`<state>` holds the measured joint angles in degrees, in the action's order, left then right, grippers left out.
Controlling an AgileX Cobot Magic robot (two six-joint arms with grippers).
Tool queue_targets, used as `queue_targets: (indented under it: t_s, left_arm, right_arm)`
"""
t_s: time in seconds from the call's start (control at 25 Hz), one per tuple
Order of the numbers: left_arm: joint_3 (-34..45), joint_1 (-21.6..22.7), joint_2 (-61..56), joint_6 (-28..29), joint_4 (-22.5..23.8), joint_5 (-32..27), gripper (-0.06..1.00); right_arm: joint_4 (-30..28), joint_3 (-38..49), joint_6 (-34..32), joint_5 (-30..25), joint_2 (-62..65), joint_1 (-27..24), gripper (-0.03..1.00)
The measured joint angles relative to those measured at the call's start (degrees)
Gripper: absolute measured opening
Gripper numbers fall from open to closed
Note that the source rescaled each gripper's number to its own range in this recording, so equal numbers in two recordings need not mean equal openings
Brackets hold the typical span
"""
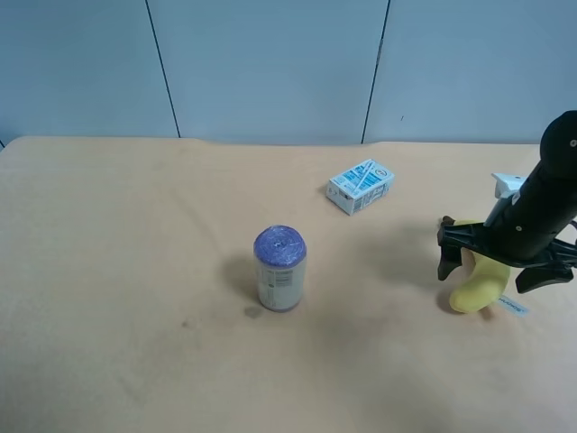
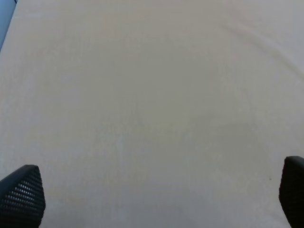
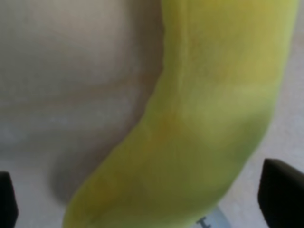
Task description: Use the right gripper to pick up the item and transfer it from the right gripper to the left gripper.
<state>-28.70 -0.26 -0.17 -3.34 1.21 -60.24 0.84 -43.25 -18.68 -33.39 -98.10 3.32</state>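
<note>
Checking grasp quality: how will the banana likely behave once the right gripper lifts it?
Curved, so the banana may pivot in the right gripper. Its smooth skin looks somewhat slippery. Probably soft enough to bruise if squeezed hard.

Up close the banana (image 3: 199,118) is blurred and cropped. From above, the right gripper (image 1: 491,273) covers its top. The print on the carton (image 1: 361,187) is unreadable.

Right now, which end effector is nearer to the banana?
Right. The right end effector straddles the banana, jaws open; the left end effector sees only table.
</note>
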Motion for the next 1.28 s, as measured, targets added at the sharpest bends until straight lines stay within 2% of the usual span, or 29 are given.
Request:
queue_targets:
  t_s: [0.12, 0.24, 0.44, 0.72, 0.92, 1.12, 1.28]
  left_arm:
    - [0.0, 0.0, 0.0, 0.0, 0.0, 0.0, 1.00]
    - [0.0, 0.0, 0.0, 0.0, 0.0, 0.0, 1.00]
    - [0.0, 0.0, 0.0, 0.0, 0.0, 0.0, 1.00]
    - [0.0, 0.0, 0.0, 0.0, 0.0, 0.0, 1.00]
    - [0.0, 0.0, 0.0, 0.0, 0.0, 0.0, 1.00]
    - [0.0, 0.0, 0.0, 0.0, 0.0, 0.0, 1.00]
    - [0.0, 0.0, 0.0, 0.0, 0.0, 0.0, 1.00]
  right_arm:
    - [0.1, 0.0, 0.0, 1.0, -2.9, 0.0, 1.00]
    - [0.3, 0.0, 0.0, 1.0, -5.1, 0.0, 0.95]
    - [0.3, 0.0, 0.0, 1.0, -5.6, 0.0, 0.77]
    - [0.3, 0.0, 0.0, 1.1, -5.6, 0.0, 0.42]
    - [0.3, 0.0, -0.1, 1.1, -5.6, 0.0, 0.00]
    - [0.3, 0.0, -0.1, 0.1, -3.7, 0.0, 0.00]
    - [0.3, 0.0, 2.8, -4.5, 1.4, 0.0, 0.00]
